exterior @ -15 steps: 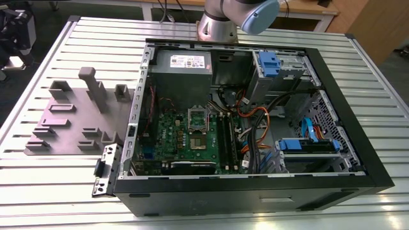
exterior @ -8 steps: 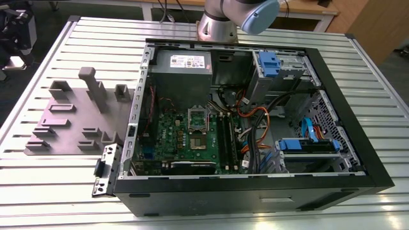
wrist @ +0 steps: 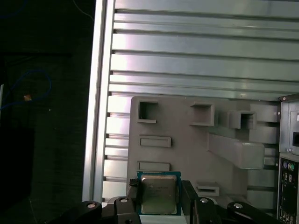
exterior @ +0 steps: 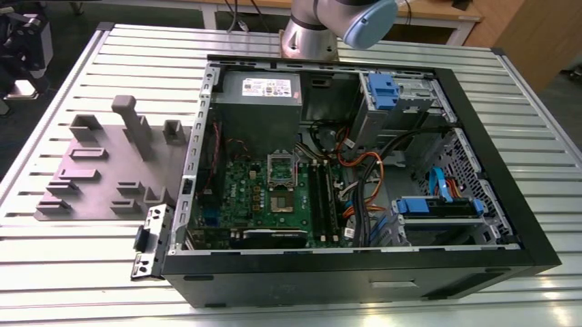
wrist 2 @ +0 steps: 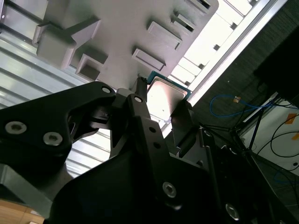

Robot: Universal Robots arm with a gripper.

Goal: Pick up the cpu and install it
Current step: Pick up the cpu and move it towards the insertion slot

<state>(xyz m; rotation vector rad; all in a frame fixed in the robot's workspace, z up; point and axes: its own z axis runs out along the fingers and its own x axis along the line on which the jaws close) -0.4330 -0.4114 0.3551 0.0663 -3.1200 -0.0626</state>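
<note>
Exterior view: soft, even overhead light. The table [exterior: 82, 272] slats are uniformly bright and shadows are weak. The inside of the computer case [exterior: 364, 286] is dimmer. Second wrist view: hard glare whitens the cpu [wrist 2: 166, 95] lid, distant slats are blown out, and the gripper [wrist 2: 161, 105] is an underexposed black mass. First wrist view: glare streaks the slats, and the area beyond the table edge is nearly black.

You have an open computer case [exterior: 364, 286] lying on the slatted table [exterior: 54, 272]. Beside it, at the exterior view's left, sits a grey slotted plate [exterior: 105, 170].
</note>
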